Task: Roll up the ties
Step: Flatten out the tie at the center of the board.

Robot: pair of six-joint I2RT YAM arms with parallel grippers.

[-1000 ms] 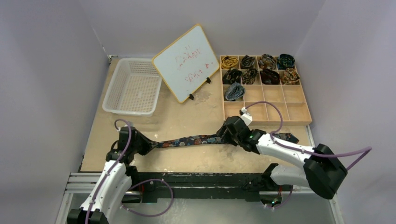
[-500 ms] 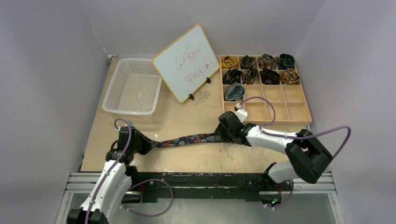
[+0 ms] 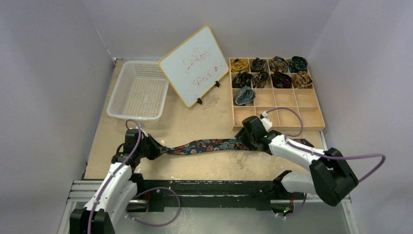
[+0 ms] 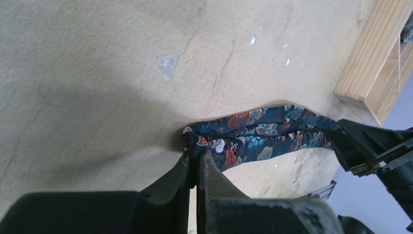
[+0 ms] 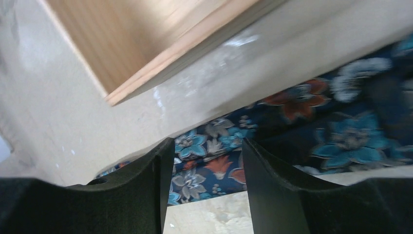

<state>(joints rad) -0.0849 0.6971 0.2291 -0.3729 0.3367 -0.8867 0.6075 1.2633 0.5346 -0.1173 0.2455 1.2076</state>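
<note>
The right pincer (image 5: 207,146) slid rightward, spread over the tie (image 4: 263,139); left pincer (image 4: 196,158) pinches its end.

Setting: a robotics lab test cell. Evidence: a left arm (image 3: 114,183) and a right arm (image 3: 292,151), white and black with trailing purple cables, are mounted on an aluminium rail (image 3: 78,190) at the near edge of a scuffed table (image 3: 195,122). Plain pale panels (image 3: 53,73) wall in three sides. A whiteboard (image 3: 194,65) with red scribble stands propped. The props look staged: a white basket (image 3: 113,105), a wooden compartment tray (image 3: 277,126) with coiled ties (image 3: 258,64), and one floral tie (image 3: 207,145).
</note>
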